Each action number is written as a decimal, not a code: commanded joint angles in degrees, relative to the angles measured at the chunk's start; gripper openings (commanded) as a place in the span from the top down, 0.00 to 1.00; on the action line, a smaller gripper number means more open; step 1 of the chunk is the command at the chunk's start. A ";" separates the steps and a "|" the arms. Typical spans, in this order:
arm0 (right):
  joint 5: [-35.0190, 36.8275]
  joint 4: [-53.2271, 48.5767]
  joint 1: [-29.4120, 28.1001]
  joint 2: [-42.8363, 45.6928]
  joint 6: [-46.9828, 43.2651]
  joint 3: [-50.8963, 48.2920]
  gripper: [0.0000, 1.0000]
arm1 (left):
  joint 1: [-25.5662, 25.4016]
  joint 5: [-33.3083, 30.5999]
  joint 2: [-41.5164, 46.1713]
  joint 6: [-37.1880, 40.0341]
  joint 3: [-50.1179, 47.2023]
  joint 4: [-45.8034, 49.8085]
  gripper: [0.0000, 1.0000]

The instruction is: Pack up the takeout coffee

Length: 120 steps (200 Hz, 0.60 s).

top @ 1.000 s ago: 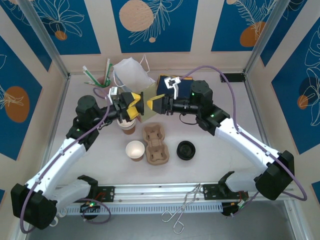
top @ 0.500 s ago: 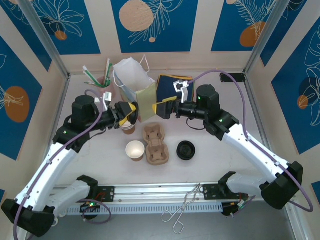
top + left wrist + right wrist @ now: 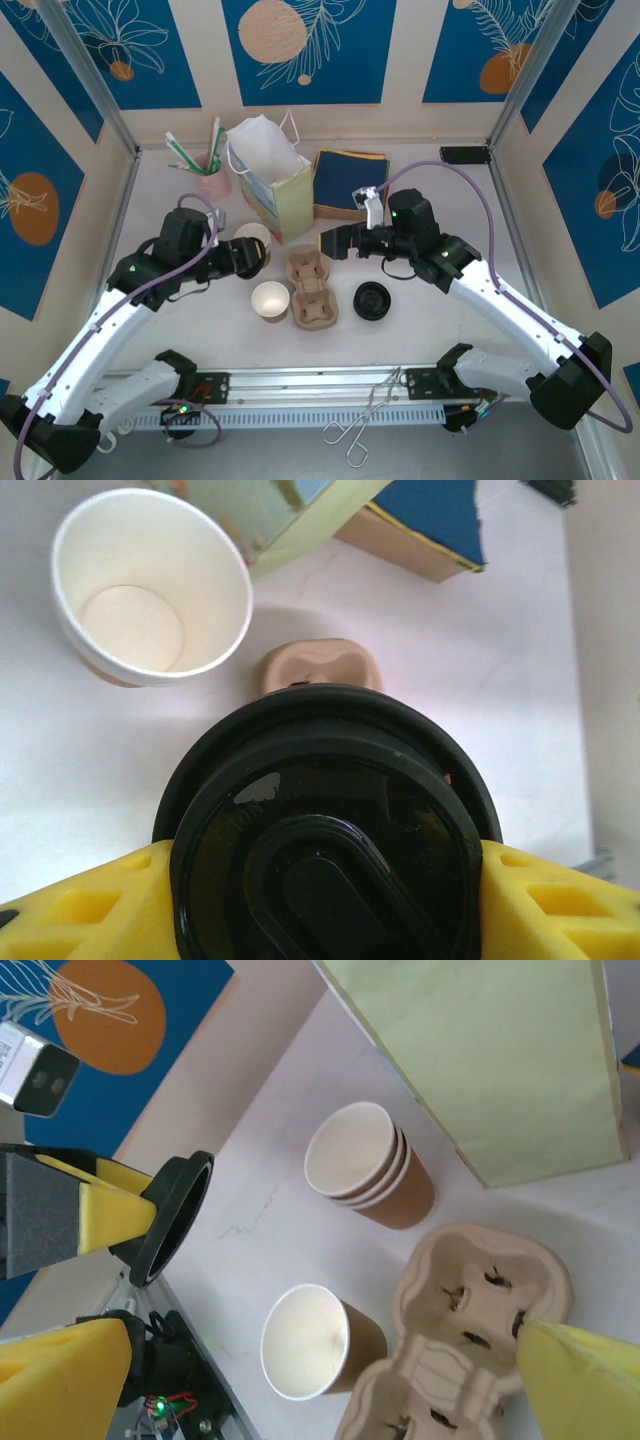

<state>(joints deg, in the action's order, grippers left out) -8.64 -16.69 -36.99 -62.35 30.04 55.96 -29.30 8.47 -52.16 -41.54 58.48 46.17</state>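
— What is the left gripper (image 3: 246, 256) doing?
— It is clamping a black lid (image 3: 325, 830) by the rim, with a yellow finger (image 3: 560, 900) pressing in on each side. The right gripper (image 3: 328, 241) is gaping wide and holding nothing.
— Where is the lid sitting?
— It is hanging beside the stacked cups (image 3: 365, 1170), above the tabletop (image 3: 410, 335). From the right wrist it is showing nearly edge-on, with its face turned toward the left wrist camera.
— Is anything hidden?
— The lid is covering most of the cup carrier (image 3: 315, 665).

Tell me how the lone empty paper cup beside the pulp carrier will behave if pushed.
Empty and thin-walled, the paper cup probably weighs little and crushes easily. Upright on its narrower base, it may tip, then roll.
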 commanded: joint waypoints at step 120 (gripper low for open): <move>5.46 -3.07 -2.71 4.09 0.25 -4.58 0.01 | -18.73 -22.96 -7.42 6.57 -3.28 4.98 0.41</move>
<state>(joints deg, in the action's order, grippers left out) -4.40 -19.18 -39.38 -60.14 30.06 52.47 -45.74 -10.66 -58.02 -35.94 55.92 50.09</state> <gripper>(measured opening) 0.991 0.599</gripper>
